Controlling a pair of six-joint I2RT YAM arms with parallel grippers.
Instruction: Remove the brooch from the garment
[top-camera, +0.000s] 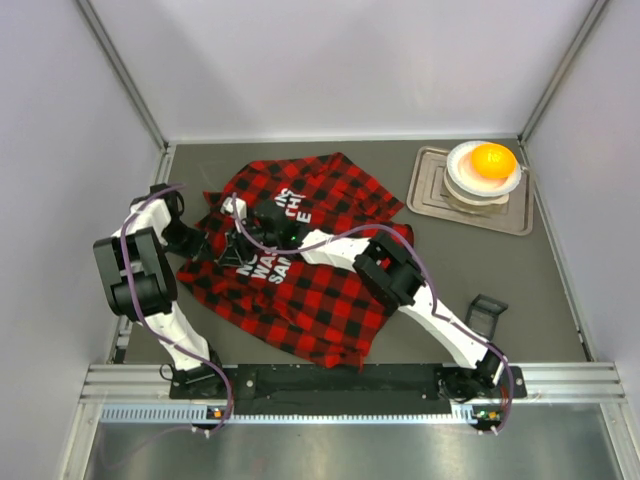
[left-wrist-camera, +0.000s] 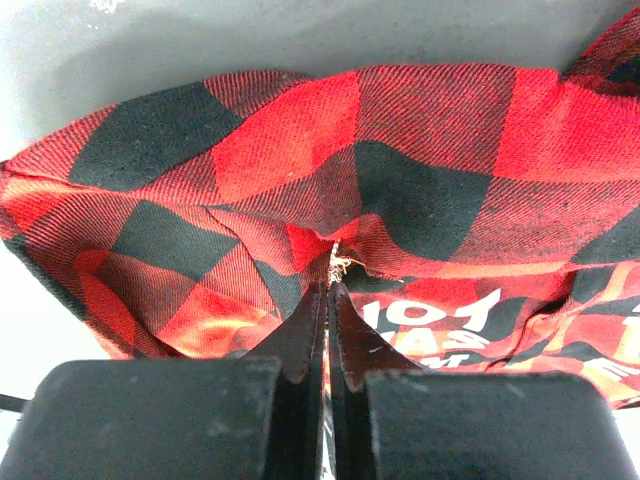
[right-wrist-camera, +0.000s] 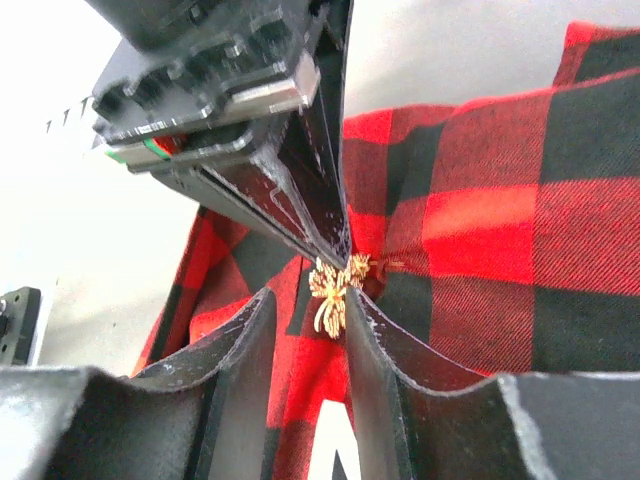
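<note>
The garment (top-camera: 310, 290), a red-and-black plaid shirt with white lettering, lies crumpled across the middle of the table. The brooch (right-wrist-camera: 330, 292), a small pale-gold flower, is pinned to a raised fold of it. My left gripper (left-wrist-camera: 330, 288) is shut on that fold right beside the brooch, and a gold sliver (left-wrist-camera: 341, 262) shows just past its tips. My right gripper (right-wrist-camera: 308, 296) is open around the brooch. The brooch rests against the right-hand finger (right-wrist-camera: 375, 340), with a gap to the other finger. In the right wrist view the left gripper's fingers (right-wrist-camera: 318, 215) come down from above.
A white plate holding an orange (top-camera: 492, 162) sits on a grey tray (top-camera: 430, 195) at the back right. A small black object (top-camera: 487, 313) lies right of the right arm. Both arms meet over the shirt's left part, near the lettering (top-camera: 270, 262).
</note>
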